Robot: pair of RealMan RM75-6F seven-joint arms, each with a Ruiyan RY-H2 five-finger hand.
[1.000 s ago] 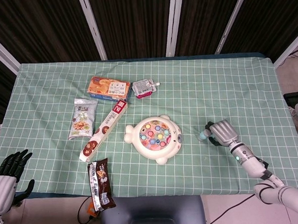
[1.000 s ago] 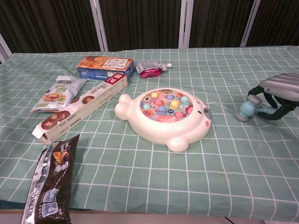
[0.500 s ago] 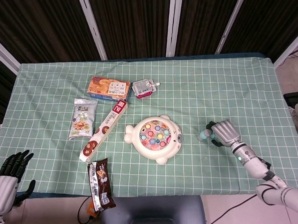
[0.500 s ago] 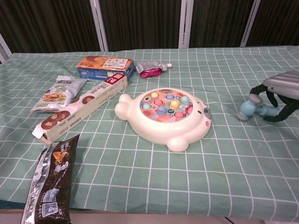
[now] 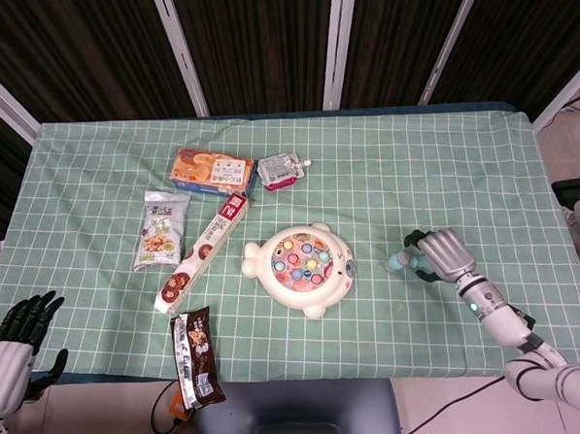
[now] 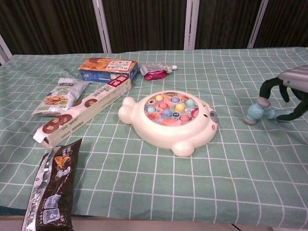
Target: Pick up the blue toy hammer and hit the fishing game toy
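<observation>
The blue toy hammer point(image 6: 257, 113) lies on the green checked tablecloth point(image 5: 463, 169) to the right of the fishing game toy point(image 5: 300, 259), well apart from it. Its head points toward the toy and its handle runs away to the right, under the right hand point(image 5: 444, 253).

The right hand arches over the handle with its dark fingers point(image 6: 267, 88) curved downward and spread apart. In the chest view the fingertips stand clear above and around the handle — no grip on it is visible, and the hammer rests on the cloth. The head view shows the back of the hand partly covering the handle, with the hammer head point(image 5: 397, 262) and part of the handle showing at its left.

The left hand point(image 5: 23, 323) hangs off the near-left corner of the table, fingers apart, holding nothing.

The fishing game toy sits near the table's centre: a cream, fish-shaped body with coloured pieces in its round top.

To its left lie other items — a long biscuit box point(image 5: 202, 252) set diagonally, a snack bag point(image 5: 160, 229), an orange carton point(image 5: 212, 171), a small pouch point(image 5: 282, 170) with a red base, and a dark wrapper point(image 5: 196, 356) at the near edge.
</observation>
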